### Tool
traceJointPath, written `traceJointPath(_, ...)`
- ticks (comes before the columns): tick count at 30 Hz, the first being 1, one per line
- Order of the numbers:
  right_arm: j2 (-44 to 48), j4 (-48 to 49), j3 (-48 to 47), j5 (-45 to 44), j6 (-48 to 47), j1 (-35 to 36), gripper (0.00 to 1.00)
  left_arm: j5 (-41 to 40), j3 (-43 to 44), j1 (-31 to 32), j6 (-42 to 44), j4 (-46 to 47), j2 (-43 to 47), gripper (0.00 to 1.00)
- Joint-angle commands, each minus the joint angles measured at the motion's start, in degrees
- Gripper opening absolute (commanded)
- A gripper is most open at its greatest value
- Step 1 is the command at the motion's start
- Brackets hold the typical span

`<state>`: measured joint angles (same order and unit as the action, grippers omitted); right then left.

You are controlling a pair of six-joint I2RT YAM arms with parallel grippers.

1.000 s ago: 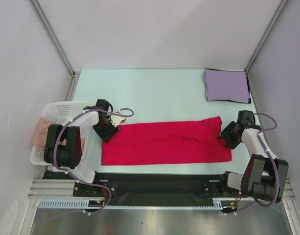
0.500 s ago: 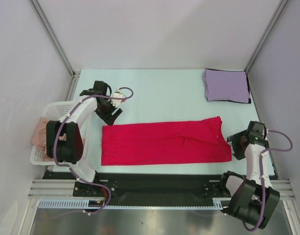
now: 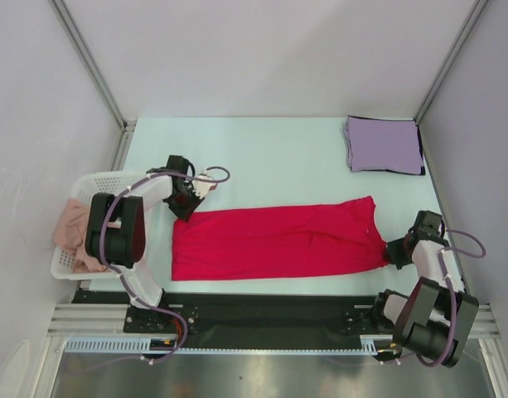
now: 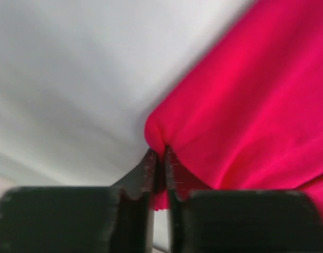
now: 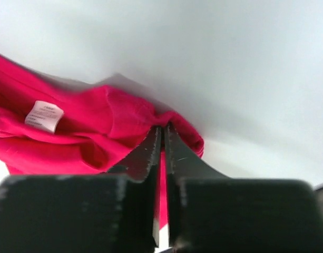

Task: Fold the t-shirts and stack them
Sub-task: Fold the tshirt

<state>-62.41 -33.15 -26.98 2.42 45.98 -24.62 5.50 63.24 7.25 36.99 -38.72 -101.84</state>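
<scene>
The bright crimson-red cloth t-shirt, a long band, is pinched at each end between the closed jaws of the left gripper and the right gripper, probably for an even fold, while the pale lavender folded t-shirt is left well beyond them.

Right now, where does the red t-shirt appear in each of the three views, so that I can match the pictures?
Top external: the red t-shirt lies stretched across the near middle of the table.
Left wrist: it fills the right side, a corner pinched by the left fingers.
Right wrist: lower left, its edge pinched by the right fingers.
Shared landmark: the pale table around it.
</scene>
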Motion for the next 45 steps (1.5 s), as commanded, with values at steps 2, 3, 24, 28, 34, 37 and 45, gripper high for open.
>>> traceJointPath(2, -8.7, 12.7, -1.1, 2.2, -2.1, 1.2, 0.00, 5.9, -7.6, -0.1, 2.6, -2.9, 1.4, 0.00)
traceJointPath(3, -10.5, 13.5, -2.2, 1.7, -2.7, 3.2, 0.00, 6.0, -8.4, -0.1, 2.6, -3.2, 1.7, 0.00)
traceJointPath(24, -58.9, 15.3, -59.1, -1.2, -9.6, 29.8, 0.00, 25.3, -15.3, 8.0, 15.0, -17.0, 11.4, 0.01)
traceJointPath(28, -67.6, 14.1, -74.9, -1.5, -10.4, 30.7, 0.00, 28.3, -12.5, 15.2, 12.7, -15.3, 8.2, 0.02)
traceJointPath(34, -88.5, 3.0, -106.1, -0.7, -14.6, 32.0, 0.00, 32.9, -7.4, 23.9, 9.8, -12.7, 3.1, 0.01)
traceJointPath(37, -94.3, 2.4, -117.9, 1.0, -13.8, 32.4, 0.00, 35.7, -4.2, 26.0, 7.5, -10.8, 2.6, 0.02)
traceJointPath(45, -96.8, 14.6, -119.7, 2.4, -11.2, 34.2, 0.01, 36.5, -1.7, 34.5, -3.7, 3.3, -0.2, 0.02)
